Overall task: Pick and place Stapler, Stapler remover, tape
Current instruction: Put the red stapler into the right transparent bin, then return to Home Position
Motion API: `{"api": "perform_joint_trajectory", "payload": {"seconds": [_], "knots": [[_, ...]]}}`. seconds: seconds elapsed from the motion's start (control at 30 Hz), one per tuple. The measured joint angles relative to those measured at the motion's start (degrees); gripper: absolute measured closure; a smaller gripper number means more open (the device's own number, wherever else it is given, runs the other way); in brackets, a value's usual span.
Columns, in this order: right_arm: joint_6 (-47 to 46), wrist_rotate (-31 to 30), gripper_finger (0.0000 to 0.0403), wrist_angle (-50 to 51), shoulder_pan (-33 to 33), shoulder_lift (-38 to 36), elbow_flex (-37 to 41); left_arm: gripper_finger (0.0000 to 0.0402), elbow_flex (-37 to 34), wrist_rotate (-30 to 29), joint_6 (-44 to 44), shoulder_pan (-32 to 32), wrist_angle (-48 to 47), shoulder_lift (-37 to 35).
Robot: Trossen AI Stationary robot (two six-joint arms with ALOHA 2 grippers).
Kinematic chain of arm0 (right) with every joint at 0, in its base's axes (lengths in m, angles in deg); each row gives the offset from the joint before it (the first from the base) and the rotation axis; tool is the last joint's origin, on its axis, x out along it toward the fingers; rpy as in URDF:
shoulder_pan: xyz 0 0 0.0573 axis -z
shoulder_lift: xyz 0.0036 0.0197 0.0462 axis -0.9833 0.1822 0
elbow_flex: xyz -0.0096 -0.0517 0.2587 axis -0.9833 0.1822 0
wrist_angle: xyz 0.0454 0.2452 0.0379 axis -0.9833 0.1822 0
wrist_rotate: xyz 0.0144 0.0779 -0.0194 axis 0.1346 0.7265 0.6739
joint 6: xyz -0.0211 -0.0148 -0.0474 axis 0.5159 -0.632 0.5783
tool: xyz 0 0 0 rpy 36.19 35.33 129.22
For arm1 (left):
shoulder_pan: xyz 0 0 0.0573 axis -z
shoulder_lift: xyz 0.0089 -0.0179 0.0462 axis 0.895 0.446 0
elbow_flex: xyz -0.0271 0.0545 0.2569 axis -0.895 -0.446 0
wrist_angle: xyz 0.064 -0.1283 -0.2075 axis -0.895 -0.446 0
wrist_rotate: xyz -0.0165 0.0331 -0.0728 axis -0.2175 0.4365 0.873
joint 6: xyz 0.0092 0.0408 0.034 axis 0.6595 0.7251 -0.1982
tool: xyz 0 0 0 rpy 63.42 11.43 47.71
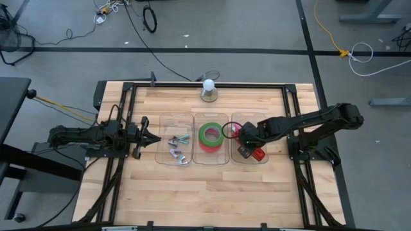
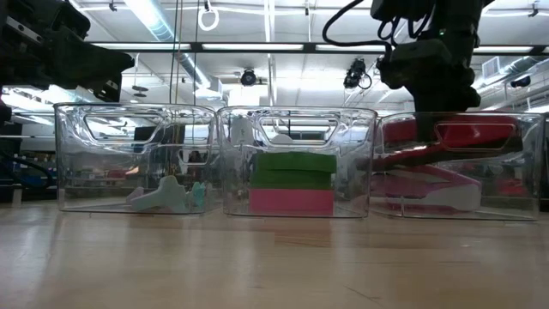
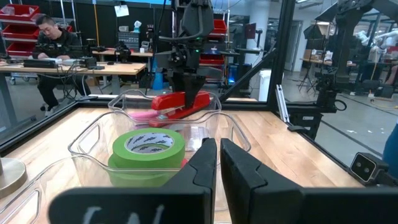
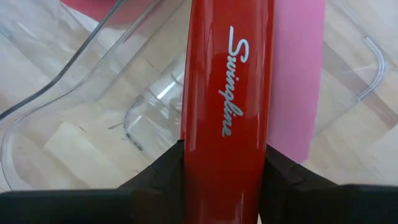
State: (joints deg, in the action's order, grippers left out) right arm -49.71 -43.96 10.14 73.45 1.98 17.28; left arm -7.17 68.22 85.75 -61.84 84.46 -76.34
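Table [image 1: 212,192]: light wood butcher-block w/ black frame, 3 clear plastic bins in a row mid-table.

Arms: 2. Right arm reaches in over the right bin [image 1: 249,138]; right gripper [image 1: 247,142] is clamped across the red stapler [image 4: 227,106], fingers pressed on both flanks of its body, stapler lifted at about rim height of the bin, nose tilted down a bit in the low view. Left arm waits at the table's left edge, left gripper [image 1: 149,136] w/ fingers nearly together, holding nothing.

Staplers: 2 – the red one in the grip, plus a pink stapler [image 2: 429,190] lying on the floor of the same right bin.

Tape [image 1: 210,135]: 1 wide green roll, pink-red under it, in the middle bin [image 1: 209,138].

Staple removers [image 1: 177,149]: left bin [image 1: 174,138], looks like 2–3 small metal-jawed pieces, count not certain.

Handling, by judgement: stapler is stiff, fairly heavy for its size, glossy shell so prob. slippery; grip across mid-body near balance point is sensible, end grip would let it swing. Tape rigid, light; take it across the ring wall. Removers small, springy, easy to snag.
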Motion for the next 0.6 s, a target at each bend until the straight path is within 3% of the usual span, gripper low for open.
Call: {"api": "perform_joint_trajectory", "payload": {"seconds": [0.23,0.6], "knots": [[1.5,0.7,0.0255,0.1,-0.2,0.0,0.0,0.0376,0.0,0.0,0.0,0.0,0.0,0.0],[1.7,3.0,0.0182,-0.5,-0.2,-0.1,0.0,0.0376,0.0,0.0,0.0,0.0,0.0,0.0]]}}
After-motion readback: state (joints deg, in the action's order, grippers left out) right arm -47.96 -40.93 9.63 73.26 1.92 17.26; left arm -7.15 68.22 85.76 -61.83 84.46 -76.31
